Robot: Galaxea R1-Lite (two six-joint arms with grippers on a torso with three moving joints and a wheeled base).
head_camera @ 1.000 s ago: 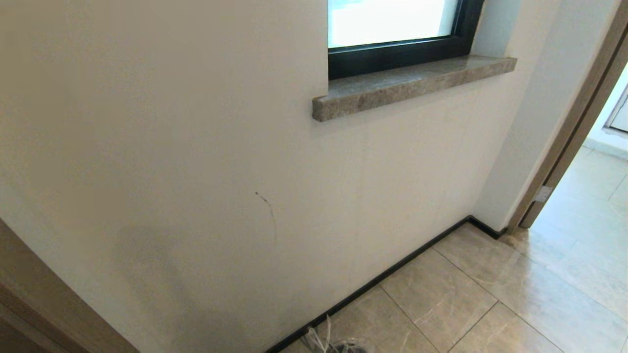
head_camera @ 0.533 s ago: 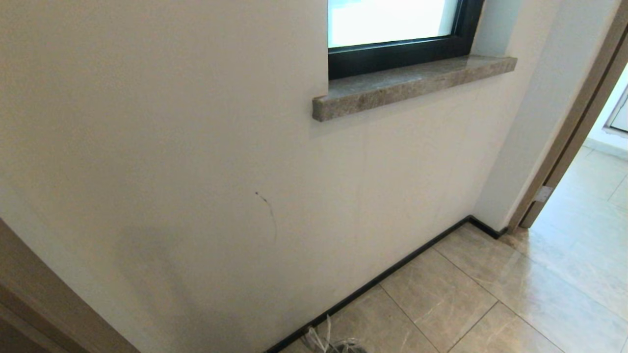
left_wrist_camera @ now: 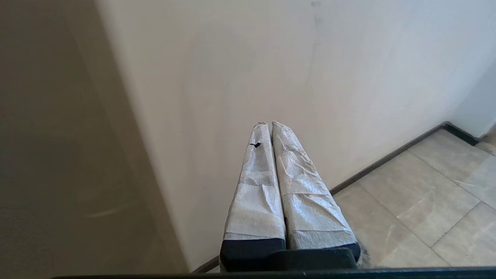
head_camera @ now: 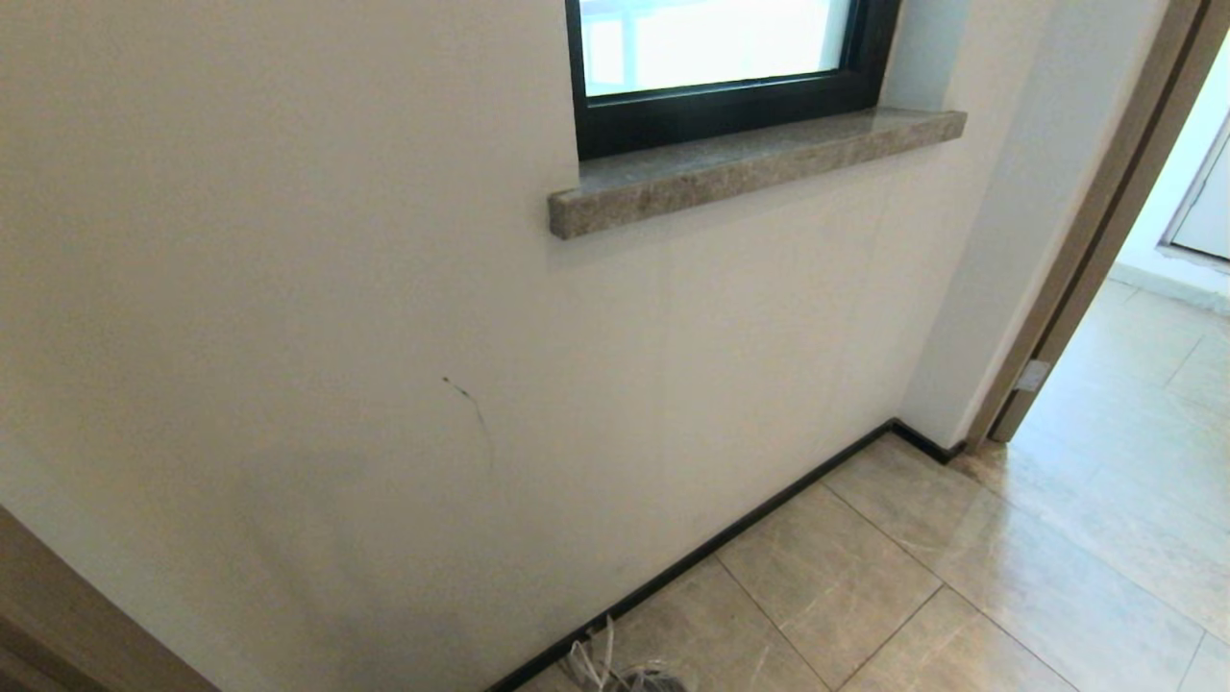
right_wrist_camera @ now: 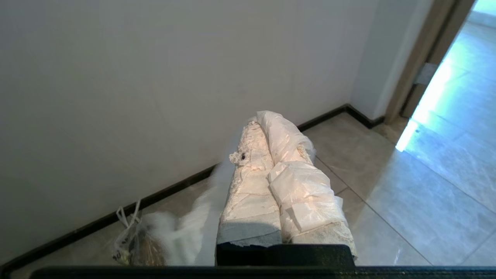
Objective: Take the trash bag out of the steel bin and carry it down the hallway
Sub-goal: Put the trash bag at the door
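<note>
Head view: we face the hallway (head_camera: 865, 596) wall; a clear bundle (head_camera: 620, 673) sits at the bottom edge.

Left wrist: our left end effector (left_wrist_camera: 270, 124) is closed, empty.

Right wrist: our right end effector (right_wrist_camera: 260, 121) pinches the trash bag (right_wrist_camera: 182, 232), probably hanging lengthwise downward at lower left. We judge carrying underway; next, driving toward the doorway.

Wall (head_camera: 288, 240) fills the head view from 7 to 12 o'clock, w/ black baseboard (head_camera: 711, 550) at its foot, so no way through there. Stone window sill (head_camera: 750, 163) juts out at 12–1 o'clock below the dark window frame (head_camera: 721, 115); door frame (head_camera: 1086, 231) stands at 2 o'clock w/ open doorway (head_camera: 1168, 317) past it. Floor tiles (head_camera: 961, 596) at 3–5 o'clock give free room; a small clear plastic bundle (head_camera: 615, 673) sits at 6 o'clock right by the baseboard.
</note>
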